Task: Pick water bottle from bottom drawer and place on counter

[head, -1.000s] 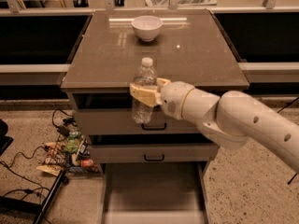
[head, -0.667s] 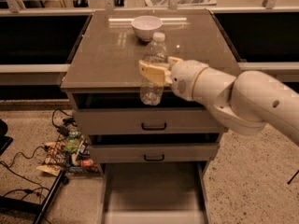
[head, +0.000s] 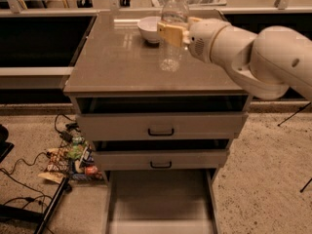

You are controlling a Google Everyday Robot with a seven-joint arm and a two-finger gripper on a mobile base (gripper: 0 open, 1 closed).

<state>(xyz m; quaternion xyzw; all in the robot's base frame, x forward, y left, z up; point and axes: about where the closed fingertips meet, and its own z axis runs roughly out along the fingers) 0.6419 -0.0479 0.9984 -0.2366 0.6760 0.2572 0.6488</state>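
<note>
The water bottle [head: 172,30] is a clear plastic bottle with a white cap, held upright over the counter [head: 117,62]. Its base hangs just above the counter's middle right. My gripper [head: 174,32] is shut on the water bottle's middle, with yellow finger pads [head: 168,34] across its body. The white arm comes in from the right. The bottom drawer [head: 158,201] is pulled open at the cabinet's foot and shows a bare tray.
A white bowl [head: 149,29] stands at the back of the counter, just left of the bottle. Two upper drawers with black handles [head: 161,131] are slightly ajar. Snack packets and cables [head: 70,157] lie on the floor to the left.
The gripper has lifted the bottle up from in front of the drawers and carried it back over the counter, toward the bowl.
</note>
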